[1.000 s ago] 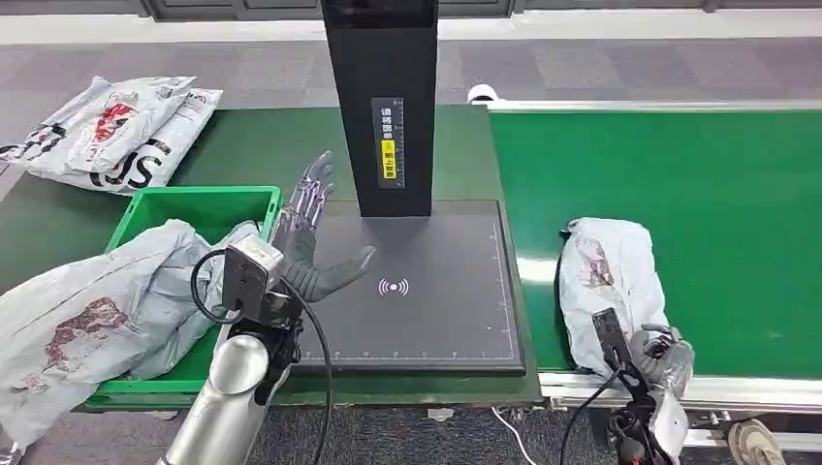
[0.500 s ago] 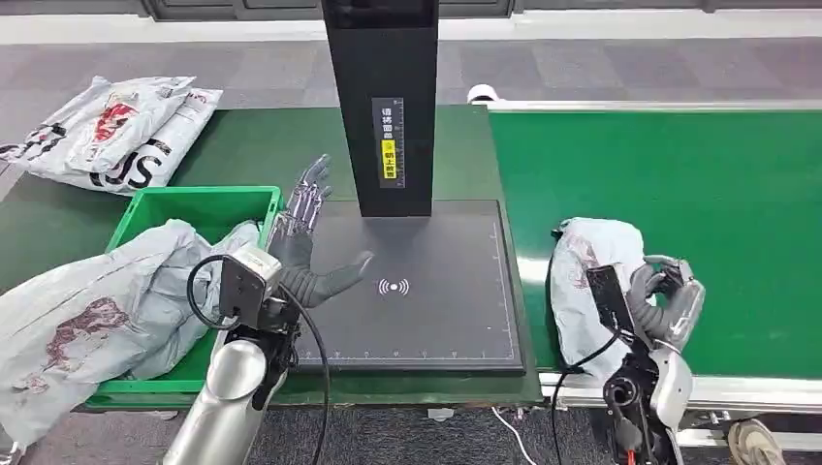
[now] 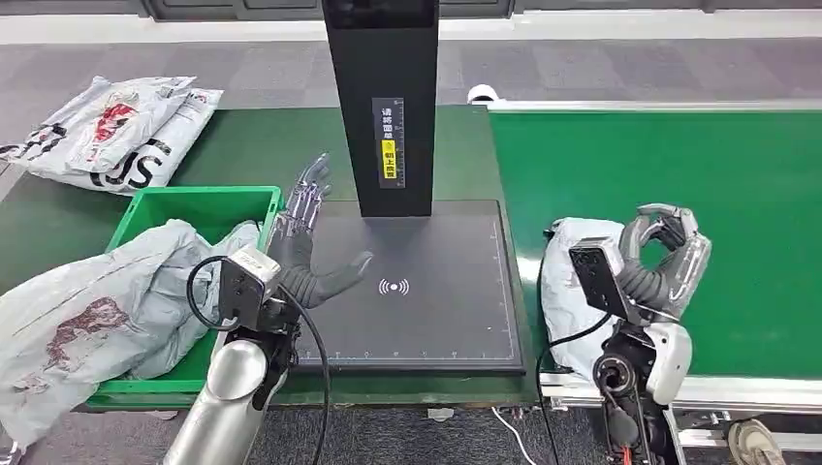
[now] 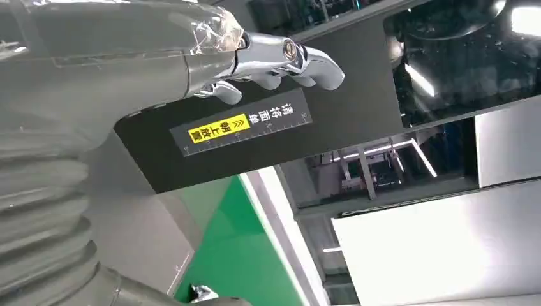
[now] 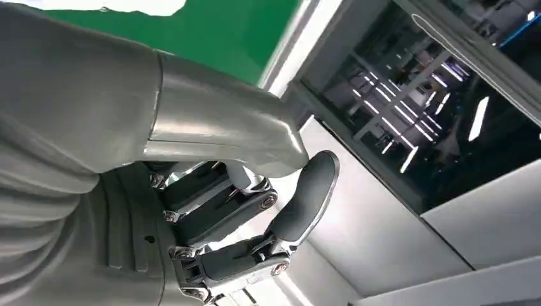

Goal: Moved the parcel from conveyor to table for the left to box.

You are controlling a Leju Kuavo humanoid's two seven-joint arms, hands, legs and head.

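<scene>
Your right hand (image 3: 667,254) hung above the grey parcel (image 3: 572,291) on the green conveyor (image 3: 737,194), fingers curled in and holding nothing; the right wrist view showed the same clenched curl with no bag in it. The parcel lay near the conveyor's front edge, just beside the black scanner pad (image 3: 426,291), partly hidden by your right arm. Your left hand (image 3: 308,242) was spread flat and released over the pad's left edge, next to the green bin (image 3: 194,208) stuffed with grey mailer bags (image 3: 107,310). More mailer bags (image 3: 107,131) sat at the far left of the tabletop (image 3: 262,145).

Step in hand, as I judged it: getting a grip on the parcel. To do it well you needed to uncurl first, come down over the middle of the bag, and bunch the slack plastic fully before lifting; soft film slips out of a shallow pinch. You should have carried it low over to the pad, clear of the black scanner column (image 3: 380,107), and set it within the left hand's reach.
</scene>
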